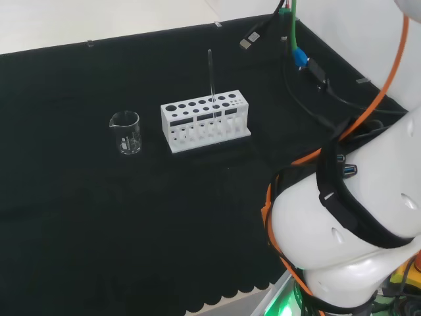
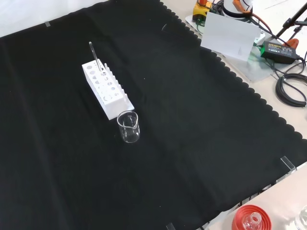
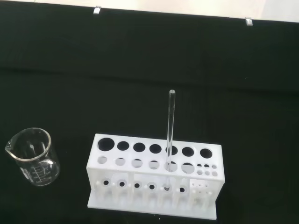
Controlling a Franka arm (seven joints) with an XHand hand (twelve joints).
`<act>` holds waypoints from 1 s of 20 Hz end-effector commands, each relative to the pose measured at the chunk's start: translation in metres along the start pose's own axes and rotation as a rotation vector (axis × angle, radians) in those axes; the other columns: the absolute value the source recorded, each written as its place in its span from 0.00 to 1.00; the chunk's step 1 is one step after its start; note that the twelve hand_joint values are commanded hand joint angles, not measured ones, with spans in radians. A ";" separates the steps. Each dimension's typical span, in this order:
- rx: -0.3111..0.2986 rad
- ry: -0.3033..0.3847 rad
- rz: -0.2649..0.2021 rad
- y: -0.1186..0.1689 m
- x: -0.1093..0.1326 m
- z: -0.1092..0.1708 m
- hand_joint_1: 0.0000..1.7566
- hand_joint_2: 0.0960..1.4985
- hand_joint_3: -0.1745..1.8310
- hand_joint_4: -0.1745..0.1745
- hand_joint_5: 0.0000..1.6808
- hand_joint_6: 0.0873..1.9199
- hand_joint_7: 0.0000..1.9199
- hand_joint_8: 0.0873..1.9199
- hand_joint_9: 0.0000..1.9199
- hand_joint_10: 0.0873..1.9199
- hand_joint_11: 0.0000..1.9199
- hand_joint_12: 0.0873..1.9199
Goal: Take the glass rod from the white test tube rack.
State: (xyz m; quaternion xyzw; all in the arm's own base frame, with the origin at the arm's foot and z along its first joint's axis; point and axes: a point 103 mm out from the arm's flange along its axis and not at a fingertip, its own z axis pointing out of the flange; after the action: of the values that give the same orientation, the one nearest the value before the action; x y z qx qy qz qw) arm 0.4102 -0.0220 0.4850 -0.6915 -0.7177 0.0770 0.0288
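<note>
Nearest us in the front view, a beaker (image 2: 128,127) stands just beside the white test tube rack (image 2: 106,88), where the glass rod (image 2: 94,55) stands upright. We cannot tell how the fingers are set. We judge a sideways pull could tip the rack or snap the rod.

- The white test tube rack (image 1: 205,122) sits on the black cloth, long side facing the head view, with two rows of big round holes on top plus a cluster of tiny holes at one end.
- The glass rod (image 3: 169,135) is thin and clear, standing pretty much upright in a front-row hole, sticking well above the rack.
</note>
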 end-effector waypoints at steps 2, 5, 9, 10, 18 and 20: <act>0.021 0.035 -0.027 0.031 -0.013 0.017 0.36 0.75 0.00 0.21 0.27 0.17 0.28 0.41 0.37 0.39 0.28 0.68; 0.038 0.036 -0.028 0.043 -0.015 0.024 0.34 0.76 0.00 0.21 0.26 0.19 0.29 0.41 0.37 0.39 0.28 0.67; 0.067 0.029 -0.033 0.060 -0.015 0.030 0.32 0.77 0.00 0.21 0.25 0.20 0.29 0.41 0.37 0.39 0.28 0.67; 0.071 0.028 -0.035 0.064 -0.014 0.032 0.32 0.77 0.00 0.21 0.25 0.20 0.29 0.41 0.37 0.39 0.28 0.67; 0.084 0.026 -0.054 0.085 -0.009 0.047 0.32 0.77 0.00 0.21 0.25 0.21 0.29 0.41 0.37 0.39 0.28 0.67; 0.089 0.032 -0.060 0.090 -0.012 0.052 0.33 0.77 0.00 0.22 0.26 0.22 0.29 0.41 0.37 0.39 0.28 0.67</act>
State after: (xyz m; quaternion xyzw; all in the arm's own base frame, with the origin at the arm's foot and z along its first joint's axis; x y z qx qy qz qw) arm 0.4819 -0.0341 0.4290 -0.6738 -0.7288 0.0989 0.0714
